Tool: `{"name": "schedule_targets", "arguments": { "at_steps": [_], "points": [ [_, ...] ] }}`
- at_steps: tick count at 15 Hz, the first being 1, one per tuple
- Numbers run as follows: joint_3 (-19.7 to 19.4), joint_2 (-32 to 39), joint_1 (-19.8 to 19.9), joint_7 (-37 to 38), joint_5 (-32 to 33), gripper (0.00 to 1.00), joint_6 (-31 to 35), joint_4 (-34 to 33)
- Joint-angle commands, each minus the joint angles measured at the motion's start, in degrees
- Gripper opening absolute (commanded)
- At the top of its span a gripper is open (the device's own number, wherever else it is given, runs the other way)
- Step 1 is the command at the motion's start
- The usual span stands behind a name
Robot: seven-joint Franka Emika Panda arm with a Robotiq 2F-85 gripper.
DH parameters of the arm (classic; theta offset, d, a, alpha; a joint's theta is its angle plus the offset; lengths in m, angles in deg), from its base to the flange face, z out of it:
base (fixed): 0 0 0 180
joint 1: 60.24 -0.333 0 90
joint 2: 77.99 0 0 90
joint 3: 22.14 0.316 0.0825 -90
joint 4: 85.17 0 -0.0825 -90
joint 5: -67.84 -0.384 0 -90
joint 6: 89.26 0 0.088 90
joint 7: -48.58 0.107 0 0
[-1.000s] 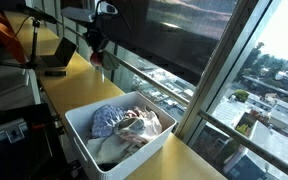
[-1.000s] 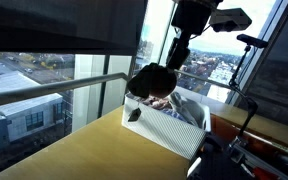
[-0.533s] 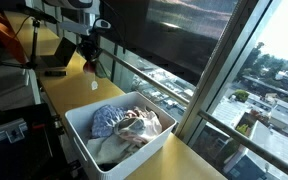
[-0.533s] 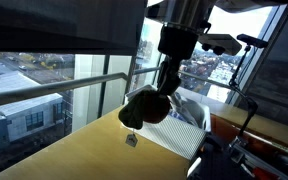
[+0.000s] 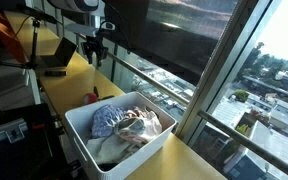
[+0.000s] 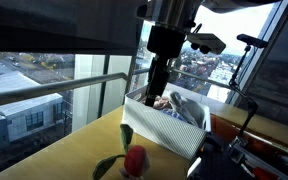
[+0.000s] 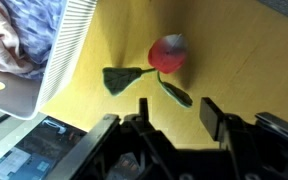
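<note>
A red artificial rose with green stem and leaves (image 7: 166, 57) lies flat on the yellow tabletop (image 7: 224, 50), just outside the white bin. It also shows in both exterior views (image 6: 132, 160) (image 5: 92, 96). My gripper (image 7: 174, 112) is open and empty, hovering above the table a little apart from the rose; it hangs above the rose in both exterior views (image 5: 95, 52) (image 6: 160, 75). The white plastic bin (image 5: 84, 135) holds crumpled clothes, a blue patterned one (image 5: 106, 117) and pale ones (image 5: 144, 125).
The table runs along a large window with a metal rail (image 5: 164, 85). A laptop or dark box (image 5: 54, 58) sits farther along the table. A camera tripod (image 6: 252, 45) and dark equipment (image 6: 249, 155) stand beside the bin (image 6: 169, 125).
The gripper carried the rose away from the bin, lowered it toward the table and opened. The rose now lies on the tabletop and the gripper hangs open above it.
</note>
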Motion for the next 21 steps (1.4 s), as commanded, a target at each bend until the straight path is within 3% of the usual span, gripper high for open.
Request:
{"name": "schedule_targets", "arguments": {
  "at_steps": [1, 2, 4, 11, 21],
  "points": [
    [-1.73, -1.14, 0.92, 0.38, 1.97, 0.87, -1.15, -1.13],
    [-2.39, -1.58, 1.46, 0.33, 2.37, 0.95, -1.01, -0.90],
    [-4.42, -2.79, 3.26, 0.15, 3.66, 1.00, -0.56, 0.32],
    [-11.52, 0.29, 10.74, -0.01, 6.64, 1.00, 2.76, -0.27],
    [-18.07, 16.66, 15.62, -0.11, 7.51, 1.00, 14.64, -5.90]
  ]
}}
